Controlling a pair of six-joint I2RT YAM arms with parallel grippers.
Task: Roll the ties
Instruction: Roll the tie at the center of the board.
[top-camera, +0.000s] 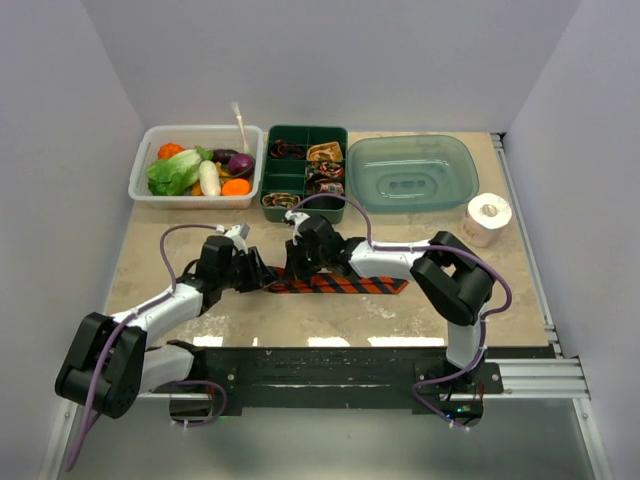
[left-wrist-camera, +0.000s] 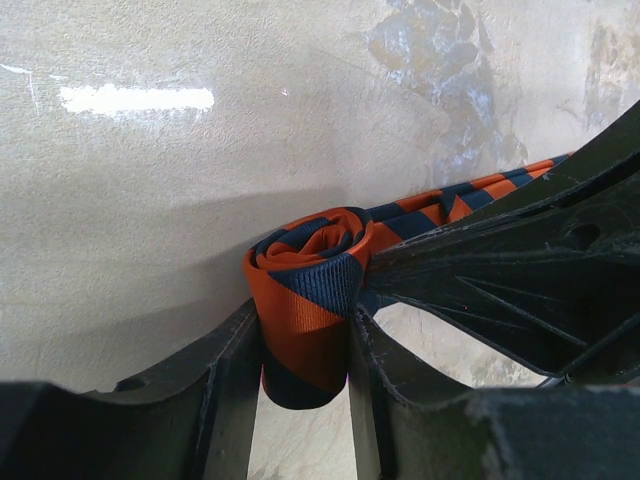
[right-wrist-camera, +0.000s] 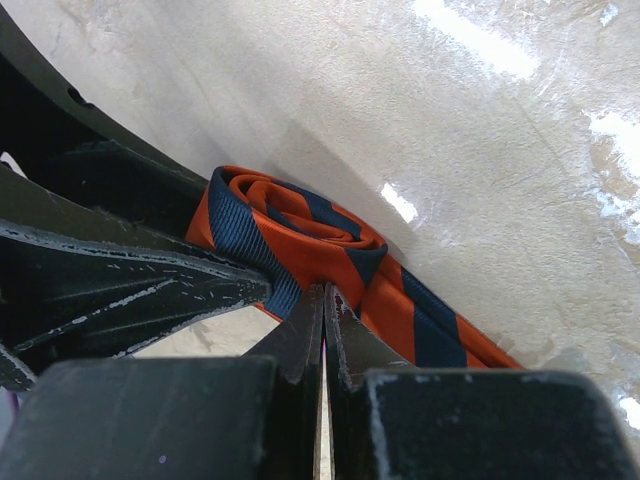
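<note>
The striped tie (top-camera: 340, 285) lies flat along the near middle of the desk (top-camera: 500, 300), its pointed end to the right and its left end wound into a small coil (left-wrist-camera: 305, 300). The coil stands on edge between the two arms, which is where both can work it at once. The left jaws are closed at a middling width on that coil, one finger (left-wrist-camera: 232, 380) against each side of its round outer wall, probably so the turns cannot spring loose or telescope sideways. The right jaws are shut tight, the tips pressed together with nothing visibly between them. They are set like a blunt wedge at the spot where the flat fabric leaves the coil (right-wrist-camera: 280, 225) (whether they actually touch the cloth there the wrist view does not quite settle). My guess is that they serve to pin or nudge the tie while the left arm (top-camera: 175, 300) turns the roll. Most of the length is not yet wound, so the job looks early. Finished coils (top-camera: 325, 152) sit in the compartments of the green tray (top-camera: 305, 128) at the back, well apart from this one.
</note>
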